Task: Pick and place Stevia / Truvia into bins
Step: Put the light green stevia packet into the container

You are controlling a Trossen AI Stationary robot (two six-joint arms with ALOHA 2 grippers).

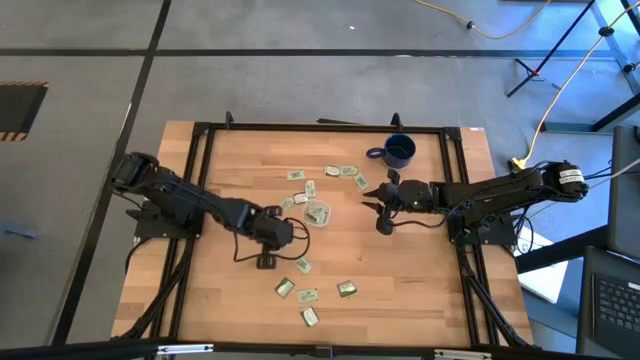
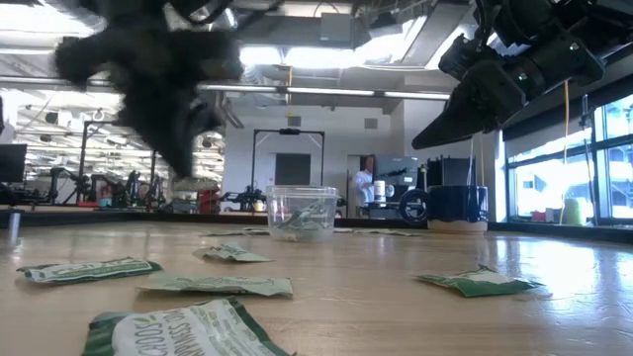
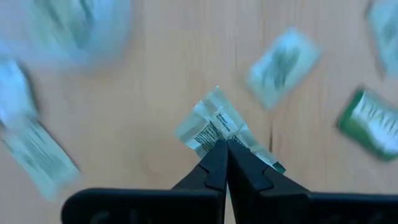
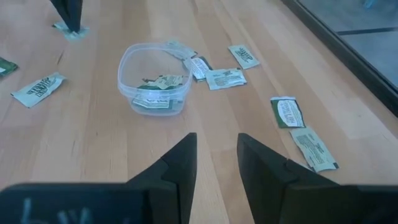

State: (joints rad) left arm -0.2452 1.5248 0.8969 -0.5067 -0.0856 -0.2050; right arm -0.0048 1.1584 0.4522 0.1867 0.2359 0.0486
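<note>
Many small pale green and white sachets lie scattered on the wooden table [image 1: 400, 270], among them some at the near side [image 1: 308, 296] and some at the far side [image 1: 345, 171]. The clear plastic cup [image 1: 317, 213] stands near the middle with a few sachets inside [image 4: 155, 93]. My left gripper [image 3: 225, 146] is left of the cup and shut on one sachet [image 3: 214, 121]. My right gripper [image 4: 216, 155] hovers open to the right of the cup, holding nothing. My left gripper pinches a crumpled sachet between its two fingertips [image 3: 214, 155], at a spot partway along it [image 3: 219, 134]. One end sticks out ahead of the tips and the other [image 3: 270, 163] off to one side. The fingers slant steeply downward from above. In the right wrist view the sachet [image 4: 74, 31] hangs under the tips, close over the table.
A dark blue mug [image 1: 398, 151] stands at the far right of the table, behind my right gripper. A black frame [image 1: 320, 127] runs round the table's edges. Bare wood lies between the cup and the near sachets.
</note>
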